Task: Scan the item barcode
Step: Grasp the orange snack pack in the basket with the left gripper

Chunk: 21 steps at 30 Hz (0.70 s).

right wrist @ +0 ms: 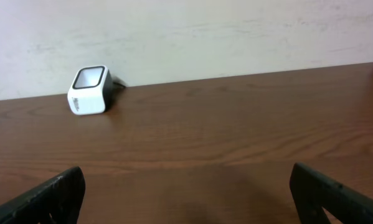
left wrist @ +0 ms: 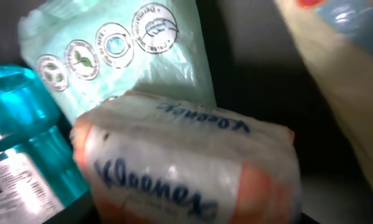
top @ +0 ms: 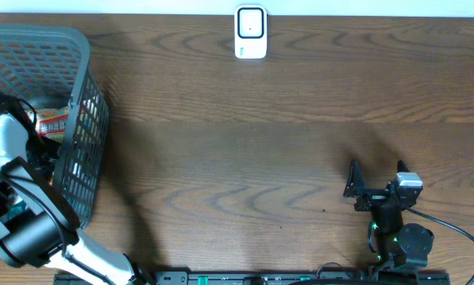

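In the overhead view the left arm (top: 7,138) reaches down into the basket (top: 86,119) at the worktop's (top: 260,158) left end, and the mesh hides the left hand (top: 37,149). The scanner (top: 251,32) stands well apart at the far edge, and the right hand (top: 377,178) rests near the front right, farther from the goods. In the left wrist view a Kleenex pack (left wrist: 186,168) lies straight ahead and very close, its long axis running left to right, between a teal bottle (left wrist: 24,143) and a green pouch (left wrist: 118,56). Only the fingertips show, so we cannot tell whether that hand grasps it. In the right wrist view the right hand's fingers are spread wide and hold nothing, facing the scanner.
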Tool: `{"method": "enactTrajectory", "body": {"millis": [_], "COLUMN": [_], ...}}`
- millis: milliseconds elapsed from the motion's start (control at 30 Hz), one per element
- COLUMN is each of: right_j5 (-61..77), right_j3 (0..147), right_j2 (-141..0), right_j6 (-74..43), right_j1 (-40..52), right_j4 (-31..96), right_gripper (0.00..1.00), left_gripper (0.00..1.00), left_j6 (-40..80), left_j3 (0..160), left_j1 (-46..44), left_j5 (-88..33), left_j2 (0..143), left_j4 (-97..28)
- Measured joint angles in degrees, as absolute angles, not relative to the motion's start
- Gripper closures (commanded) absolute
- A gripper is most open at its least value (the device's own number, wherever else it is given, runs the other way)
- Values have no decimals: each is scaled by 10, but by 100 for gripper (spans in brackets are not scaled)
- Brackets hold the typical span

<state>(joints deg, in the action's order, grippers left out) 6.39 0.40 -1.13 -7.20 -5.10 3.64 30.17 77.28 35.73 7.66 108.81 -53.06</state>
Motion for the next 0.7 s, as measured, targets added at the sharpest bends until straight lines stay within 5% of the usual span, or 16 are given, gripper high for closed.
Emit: {"method": "enactTrajectory", "body": {"millis": [700], "right_j5": [64], "right_j3": [4], "right_j2": [-11], "right_j6": [-72], "right_j1": [-51], "right_j4": [37], "right_gripper": [1], "left_gripper": [48], "left_j6": [307], "left_j3": [785], "left_j1": [353], "left_j5": [18], "left_j2": [802], "left_j4": [-490]}}
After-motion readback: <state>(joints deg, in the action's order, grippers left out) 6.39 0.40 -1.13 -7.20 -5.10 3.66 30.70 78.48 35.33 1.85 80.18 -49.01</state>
